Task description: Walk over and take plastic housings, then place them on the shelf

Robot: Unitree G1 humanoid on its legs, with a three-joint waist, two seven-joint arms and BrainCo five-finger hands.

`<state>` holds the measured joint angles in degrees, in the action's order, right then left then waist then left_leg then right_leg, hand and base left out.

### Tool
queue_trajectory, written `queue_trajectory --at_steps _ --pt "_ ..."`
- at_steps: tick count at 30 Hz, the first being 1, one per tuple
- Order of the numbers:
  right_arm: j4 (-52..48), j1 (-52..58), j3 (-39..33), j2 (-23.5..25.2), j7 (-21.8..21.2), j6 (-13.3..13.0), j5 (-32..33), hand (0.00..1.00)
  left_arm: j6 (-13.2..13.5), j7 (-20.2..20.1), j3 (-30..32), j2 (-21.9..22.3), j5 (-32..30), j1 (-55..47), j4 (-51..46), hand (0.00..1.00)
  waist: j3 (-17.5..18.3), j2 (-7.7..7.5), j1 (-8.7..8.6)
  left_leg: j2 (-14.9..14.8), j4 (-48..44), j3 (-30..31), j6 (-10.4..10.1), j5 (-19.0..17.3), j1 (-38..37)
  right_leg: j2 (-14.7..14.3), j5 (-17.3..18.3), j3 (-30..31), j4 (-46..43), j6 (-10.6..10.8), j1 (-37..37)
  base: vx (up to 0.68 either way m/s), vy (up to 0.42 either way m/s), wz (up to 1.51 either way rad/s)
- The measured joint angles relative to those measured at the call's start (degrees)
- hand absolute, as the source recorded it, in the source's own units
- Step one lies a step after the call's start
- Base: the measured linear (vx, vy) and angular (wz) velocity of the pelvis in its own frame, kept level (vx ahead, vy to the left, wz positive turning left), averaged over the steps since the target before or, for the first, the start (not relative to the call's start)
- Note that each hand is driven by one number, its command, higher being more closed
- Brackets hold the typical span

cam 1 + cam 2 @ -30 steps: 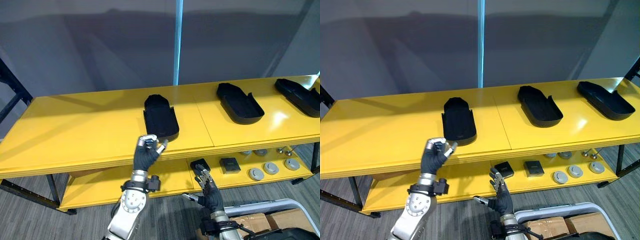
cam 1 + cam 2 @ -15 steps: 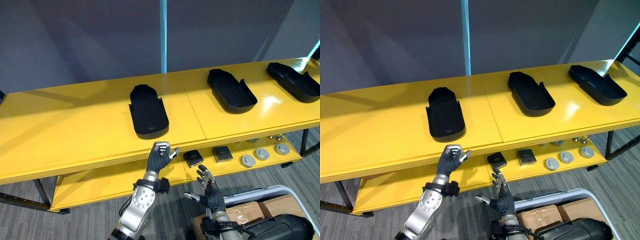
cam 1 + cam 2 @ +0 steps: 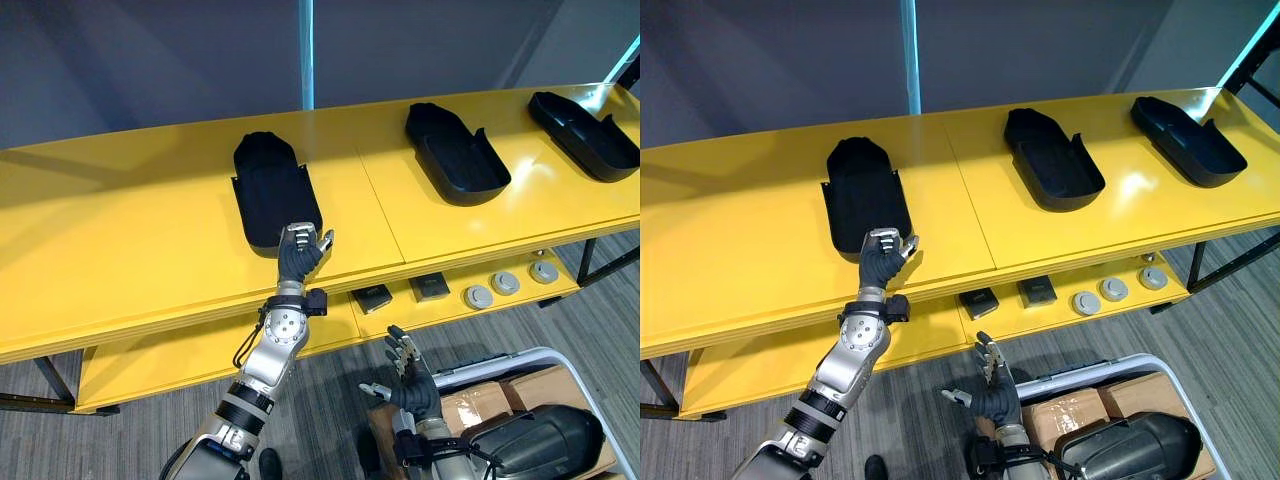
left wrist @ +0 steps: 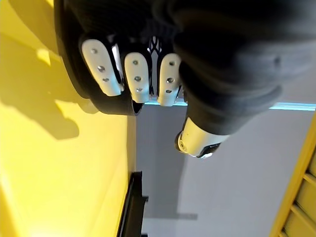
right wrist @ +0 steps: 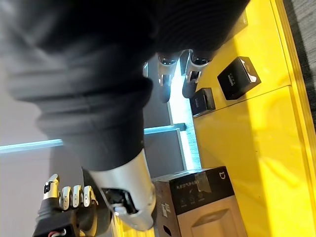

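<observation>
1. Three black, tub-shaped plastic housings lie in a row on the glossy yellow top board (image 3: pixel 120 230) of the two-level shelf. The left housing (image 3: pixel 268 185), the middle housing (image 3: pixel 455 155) and the right housing (image 3: pixel 585 120) sit flat, open side up and well apart.
2. The robot's left hand (image 3: pixel 300 255) is up at the board's front edge, right at the near end of the left housing. From where I stand I cannot tell whether it is closed on the rim or merely resting there.
3. The right hand (image 3: pixel 408 380) hangs low in front of the shelf, spread wide and holding nothing, near the brown cardboard boxes (image 3: pixel 470 405).
4. The yellow lower board (image 3: pixel 160 365) carries small black square boxes (image 3: pixel 372 297) and grey round discs (image 3: pixel 478 297) — no part of this job, by my reading.
5. I'd judge this to be the start of a grasp, since the housings already lay on the shelf while my left hand was empty and lower down.
6. The near end of the left housing sits close to the front edge. So the next move calls for a secure grip if there is none yet, then a straight lift — any drag could tip the housing off.
</observation>
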<state>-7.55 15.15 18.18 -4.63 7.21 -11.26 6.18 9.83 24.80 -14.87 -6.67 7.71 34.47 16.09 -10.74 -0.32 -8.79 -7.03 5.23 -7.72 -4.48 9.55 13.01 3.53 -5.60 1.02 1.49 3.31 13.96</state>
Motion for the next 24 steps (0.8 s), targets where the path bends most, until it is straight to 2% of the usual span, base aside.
queue_trajectory --at_steps 10,11,14,17,19,23,24 --pt "1.70 -0.54 0.03 0.07 0.00 0.01 -0.01 0.00 -2.08 1.49 4.51 -1.06 -0.33 3.36 5.14 1.00 -1.25 -0.52 -0.03 0.02 0.00 0.22 0.00 0.00 0.43 0.00 0.01 -0.18 0.04 0.01 0.26 0.01 0.048 0.01" --pt "1.83 -0.90 0.00 0.03 0.01 0.03 0.00 0.00 -2.05 1.91 4.52 -1.57 -0.16 3.82 4.55 0.00 -1.66 -0.77 0.05 0.02 -0.01 0.27 0.01 0.01 0.46 0.00 0.01 -0.25 0.02 0.01 0.25 0.00 0.046 0.01" --pt "1.84 -1.37 -0.08 0.07 0.04 0.03 -0.01 0.00 -2.38 2.29 4.38 -1.99 -0.05 2.68 1.83 0.00 -1.75 -0.87 0.05 0.08 -0.03 0.37 0.01 0.02 0.47 0.05 0.01 -0.25 0.04 0.01 0.23 0.01 0.048 0.01" --pt "2.01 -1.27 -0.27 0.26 0.18 0.03 -0.01 0.00 -1.90 2.18 4.09 -1.32 0.12 -3.45 -9.96 0.00 -1.85 -0.75 -0.01 0.14 -0.10 0.71 0.02 0.03 0.43 -0.13 0.04 -0.50 0.00 0.02 0.08 0.02 0.030 0.04" --pt "2.14 -1.15 -2.44 1.08 0.50 0.02 -0.03 0.00 -0.18 1.11 1.58 -0.35 0.60 -10.53 -19.83 0.00 -1.85 -0.74 0.06 0.14 -0.21 1.02 0.03 0.04 -0.05 -0.17 0.13 -0.67 -0.04 0.08 -0.49 0.01 0.026 0.05" --pt "2.24 -0.72 -8.14 1.30 0.80 0.00 -0.03 0.00 1.70 -1.80 -1.90 0.45 0.61 -22.03 -29.39 0.00 -1.81 -0.76 0.28 0.07 -0.15 -0.84 -0.75 -0.93 -4.76 -0.21 1.27 0.49 -0.81 0.35 -3.98 -0.01 0.054 -0.22" --pt "2.25 -0.66 -9.94 1.19 0.96 -0.03 -0.05 0.00 2.57 -2.85 -1.87 0.72 0.75 -25.63 -31.33 0.00 -1.57 -0.77 0.65 -0.13 -0.31 -2.35 -1.03 -2.54 -6.92 -0.56 2.54 2.44 -1.83 0.70 -4.54 -0.04 0.032 -0.77"
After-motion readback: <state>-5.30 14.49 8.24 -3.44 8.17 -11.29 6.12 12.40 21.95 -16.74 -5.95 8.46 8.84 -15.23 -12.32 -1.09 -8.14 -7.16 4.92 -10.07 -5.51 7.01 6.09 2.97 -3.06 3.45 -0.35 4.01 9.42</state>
